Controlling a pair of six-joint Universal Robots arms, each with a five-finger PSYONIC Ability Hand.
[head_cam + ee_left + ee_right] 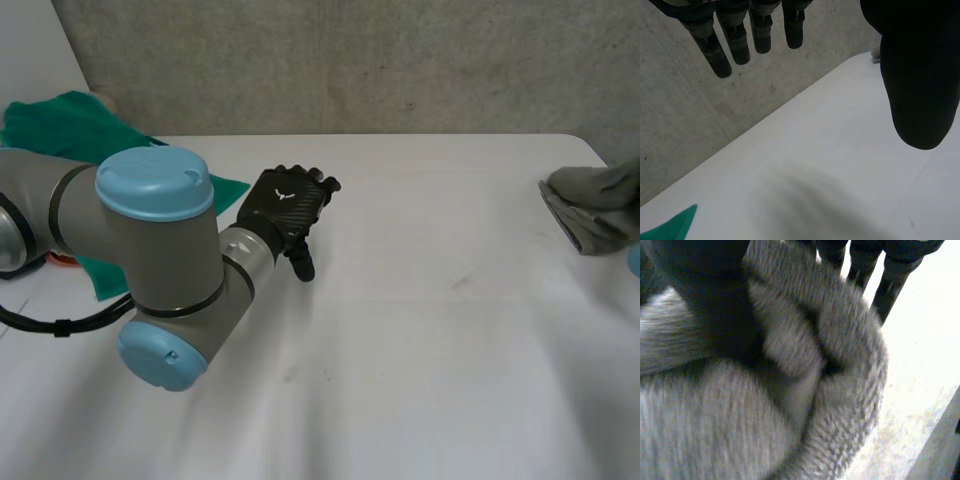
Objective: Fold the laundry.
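One green cloth [60, 125]; one grey cloth [592, 212] gripped by right robot hand [892, 275].

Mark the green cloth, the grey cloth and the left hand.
green cloth [70, 122], head view, upper folds
grey cloth [595, 208], head view, middle of bundle
left hand [287, 200], head view, back of the hand

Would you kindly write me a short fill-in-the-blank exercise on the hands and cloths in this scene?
1. The left hand, fingers straight above the white table, holds ____.
2. The green cloth lies by the robot's ____ arm.
3. The right hand grips a fuzzy cloth whose colour is ____.
Missing words: nothing; left; grey.
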